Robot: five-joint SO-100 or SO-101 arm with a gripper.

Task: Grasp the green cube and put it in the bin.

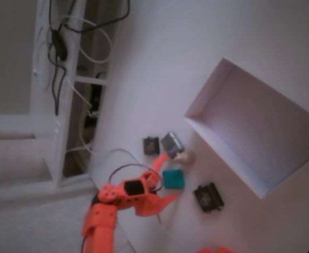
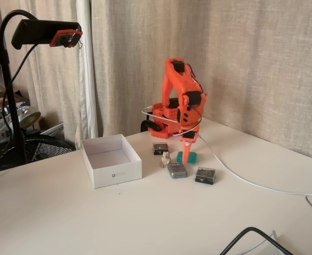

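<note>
Reaching down with its jaws spread wide, the gripper [image 1: 170, 178] has the green cube [image 1: 173, 179] sitting on the table right between its two fingers. The bin [image 1: 280, 174] waits off to the right.

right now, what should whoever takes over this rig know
Gripper: open, fingers either side of the green cube, not yet closed on it; in a fixed view it stands right at the cube.
Green cube: on the table, among two dark blocks, a grey-blue block and a small pale figure.
Bin: empty, just beyond the blocks.
Done: approach.
Left: close, lift, carry to the bin, release.
</note>
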